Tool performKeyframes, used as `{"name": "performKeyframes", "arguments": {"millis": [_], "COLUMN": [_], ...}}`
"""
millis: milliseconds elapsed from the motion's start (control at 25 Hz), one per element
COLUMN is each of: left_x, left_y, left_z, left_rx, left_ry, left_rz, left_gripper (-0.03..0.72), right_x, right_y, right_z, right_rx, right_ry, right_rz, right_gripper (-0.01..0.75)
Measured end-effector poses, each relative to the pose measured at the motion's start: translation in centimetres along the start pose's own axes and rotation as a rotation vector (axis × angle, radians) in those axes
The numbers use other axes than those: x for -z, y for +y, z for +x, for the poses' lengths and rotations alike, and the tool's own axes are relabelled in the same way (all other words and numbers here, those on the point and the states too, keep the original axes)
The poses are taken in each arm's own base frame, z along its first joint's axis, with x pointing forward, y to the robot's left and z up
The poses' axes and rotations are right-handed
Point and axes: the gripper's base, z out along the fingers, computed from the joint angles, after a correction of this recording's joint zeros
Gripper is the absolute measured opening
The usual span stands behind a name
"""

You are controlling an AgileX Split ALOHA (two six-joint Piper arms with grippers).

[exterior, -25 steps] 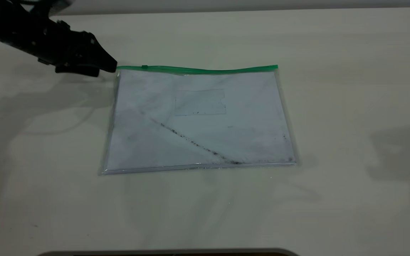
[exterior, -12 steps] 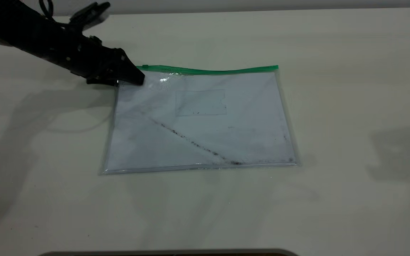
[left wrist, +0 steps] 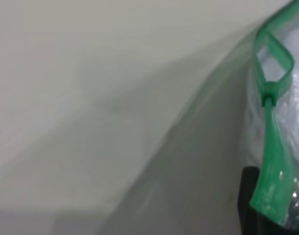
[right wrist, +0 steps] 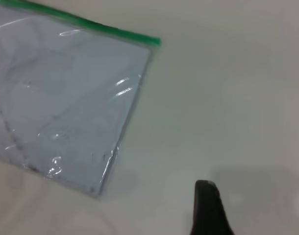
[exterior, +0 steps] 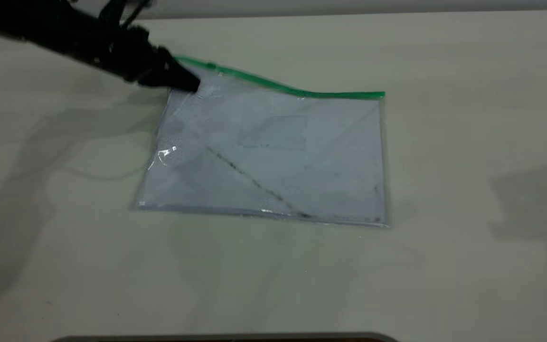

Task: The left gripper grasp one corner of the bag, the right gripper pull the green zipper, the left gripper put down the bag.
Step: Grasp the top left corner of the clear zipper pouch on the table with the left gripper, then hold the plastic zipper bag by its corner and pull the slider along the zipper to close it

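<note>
The bag (exterior: pixel 273 156), a clear pouch with white paper and a dark diagonal smudge, lies on the table with its far left corner raised. My left gripper (exterior: pixel 192 85) is shut on that corner, next to the end of the green zipper (exterior: pixel 278 88). The slider tab (exterior: pixel 211 65) sits just right of the jaw tip. In the left wrist view the green zipper (left wrist: pixel 269 171) runs into the left gripper (left wrist: pixel 260 210), with the slider tab (left wrist: pixel 273 68) farther off. The right gripper (right wrist: pixel 208 208) hovers over bare table, apart from the bag (right wrist: pixel 66 98) and its green zipper (right wrist: pixel 90 24); it is out of the exterior view.
The pale table (exterior: pixel 444 261) spreads around the bag on all sides. A dark shadow falls on the table at the right (exterior: pixel 534 204). A dark curved edge shows along the bottom of the exterior view (exterior: pixel 226 338).
My left gripper has moved right onto the bag's far left corner, closed on it and lifted it. The green edge now slopes up to the left and the bag has shifted slightly.
</note>
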Motion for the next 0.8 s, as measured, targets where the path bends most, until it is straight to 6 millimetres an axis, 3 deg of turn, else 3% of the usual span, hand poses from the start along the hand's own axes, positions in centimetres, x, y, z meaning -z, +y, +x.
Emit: {"name": "performKeyframes", "arguments": {"millis": [240, 520, 800], "left_x": [1.4, 2.4, 1.0], "left_y": [-1.7, -2.4, -4.4], "left_z": [-3.4, -6.3, -8.8], "left_rx": [-0.332, -0.623, -0.868], "left_ry": [0.085, 0.216, 0.209], "left_rz": [0.241, 0.293, 0.318], "left_gripper": [0.053, 0.053, 0.053], "right_x": [-3.1, -9.7, -15.3], "right_y": [0.7, 5.4, 10.3], "right_z": [-1.8, -5.1, -7.0], "right_rx": [0.135, 0.409, 0.537], "right_ry": [0.009, 0.027, 0.024], "right_rz": [-0.078, -0.211, -0.325], "right_gripper": [0.522, 0.522, 0.522]}}
